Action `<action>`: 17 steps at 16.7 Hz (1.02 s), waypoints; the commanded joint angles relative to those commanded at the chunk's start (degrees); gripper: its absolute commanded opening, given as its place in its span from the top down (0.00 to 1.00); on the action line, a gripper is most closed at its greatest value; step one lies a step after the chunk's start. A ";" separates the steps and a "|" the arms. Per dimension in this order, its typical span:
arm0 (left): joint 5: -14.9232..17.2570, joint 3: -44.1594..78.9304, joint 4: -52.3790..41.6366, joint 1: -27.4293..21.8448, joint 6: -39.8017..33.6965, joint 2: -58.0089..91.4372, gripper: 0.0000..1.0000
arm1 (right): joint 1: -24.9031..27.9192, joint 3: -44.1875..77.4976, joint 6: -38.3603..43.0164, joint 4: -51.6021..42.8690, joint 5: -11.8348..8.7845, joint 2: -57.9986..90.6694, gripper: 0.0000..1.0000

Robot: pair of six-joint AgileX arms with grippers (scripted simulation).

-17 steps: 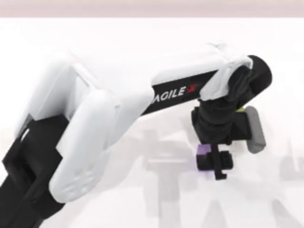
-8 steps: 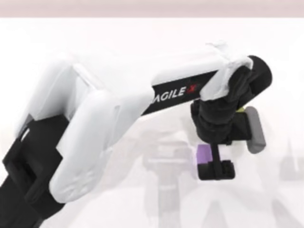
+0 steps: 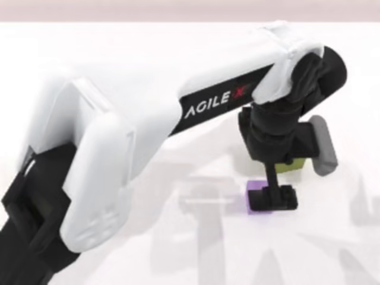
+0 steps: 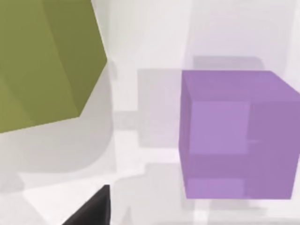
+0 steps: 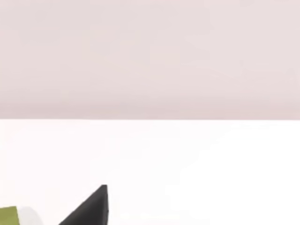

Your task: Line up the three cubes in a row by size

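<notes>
The small purple cube [image 3: 255, 193] sits on the white table, right of centre, partly under my left gripper [image 3: 273, 199]. That gripper hangs just above it, open, holding nothing. An olive-green cube [image 3: 292, 167] stands just behind the purple one, mostly hidden by the left wrist. The left wrist view shows the purple cube [image 4: 236, 136] resting alone and the bigger olive-green cube [image 4: 44, 61] close beside it, with one dark fingertip [image 4: 96, 211] clear of both. My right arm is outside the top view; its wrist view shows one fingertip [image 5: 93, 208] over bare table and a green patch [image 5: 8, 215].
My left arm's white links [image 3: 107, 154] stretch from the lower left across the middle of the table and hide much of it. The table's far edge [image 3: 190, 22] runs along the back. Grey shadows fall on the table's near part.
My left gripper opened around the purple cube and rose off it, leaving the cube on the table. The forearm swung slightly back, uncovering part of the olive-green cube.
</notes>
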 joint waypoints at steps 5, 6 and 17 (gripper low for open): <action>0.10 5.34 -5.61 0.51 -0.03 -0.93 0.00 | 0.00 0.00 0.00 0.00 0.00 0.00 0.00; 0.10 5.34 -5.61 0.51 -0.03 -0.93 0.00 | 0.00 0.00 0.00 0.00 0.00 0.00 0.00; -0.35 -17.65 2.41 24.34 12.00 -14.12 0.00 | 0.00 0.00 0.00 0.00 0.00 0.00 0.00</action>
